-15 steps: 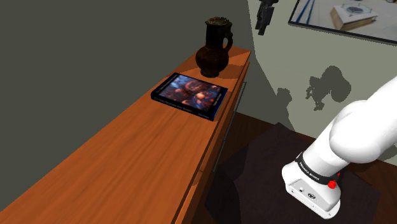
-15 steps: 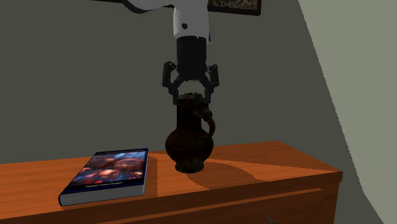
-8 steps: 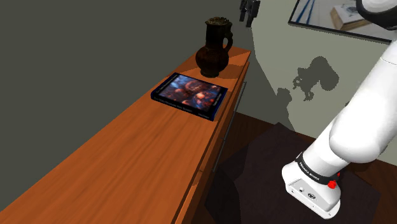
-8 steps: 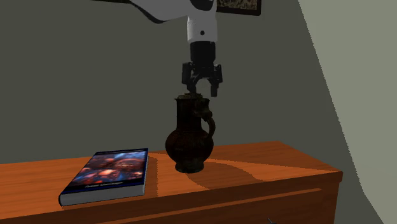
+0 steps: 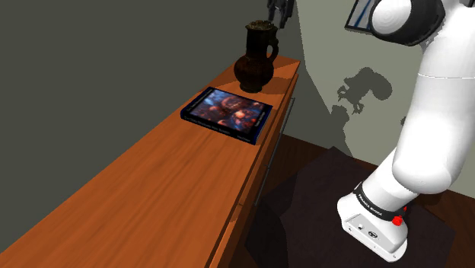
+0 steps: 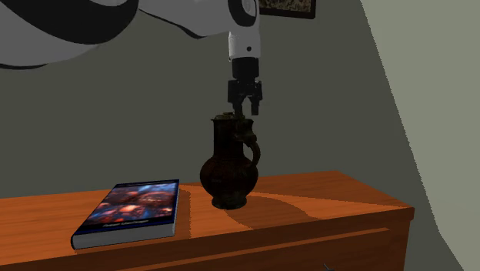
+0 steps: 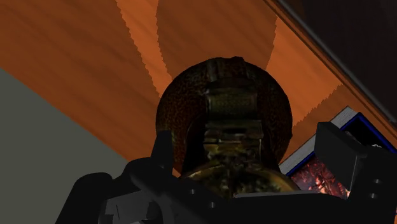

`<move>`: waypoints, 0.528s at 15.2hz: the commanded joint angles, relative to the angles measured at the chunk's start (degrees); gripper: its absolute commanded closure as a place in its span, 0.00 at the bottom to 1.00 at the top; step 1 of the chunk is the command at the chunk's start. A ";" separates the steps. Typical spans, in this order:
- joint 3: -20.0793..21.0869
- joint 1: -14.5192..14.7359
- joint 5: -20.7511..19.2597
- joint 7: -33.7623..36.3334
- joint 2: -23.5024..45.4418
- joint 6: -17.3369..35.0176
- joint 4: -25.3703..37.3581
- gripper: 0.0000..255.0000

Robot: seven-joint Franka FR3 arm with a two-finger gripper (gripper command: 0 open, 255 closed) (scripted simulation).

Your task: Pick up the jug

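Above the dark jug [image 6: 229, 169] — book [image 6: 131, 208] nearby — hangs the claw [image 6: 246, 112] (fingers [image 7: 343, 156] spread).

1. Place: a home room.
2. Furniture: long orange-brown wooden sideboard [image 5: 152, 190] against a plain grey wall [image 5: 91, 68].
3. Household items: glossy dark-blue book [image 5: 227, 114] and dark brown handled jug [image 5: 255, 65] on it; dark-framed picture [image 6: 291, 8] on the wall.

Shoulder view: the gripper [image 5: 280, 15] is cut by the top edge, so only its lower part shows. The arm [image 5: 434, 114] covers most of a framed picture [image 5: 361, 15] on the wall.

Second exterior view: the arm runs off the top and left edges.

Wrist view: the gripper's body hides part of the rim of the jug [image 7: 222, 108]. One finger [image 7: 340, 153] covers part of the book [image 7: 312, 175].
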 commanded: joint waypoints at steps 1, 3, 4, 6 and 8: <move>0.07 0.17 -0.10 -0.28 -0.29 1.69 -1.89 0.00; 0.08 0.48 -0.31 -0.21 -1.09 3.70 -4.69 0.00; 0.08 0.61 -0.41 -0.17 -1.43 4.66 -6.00 0.00; 0.09 0.80 -0.54 -0.12 -1.92 6.15 -7.96 0.00; 0.08 0.77 -0.53 -0.15 -1.88 6.11 -7.88 1.00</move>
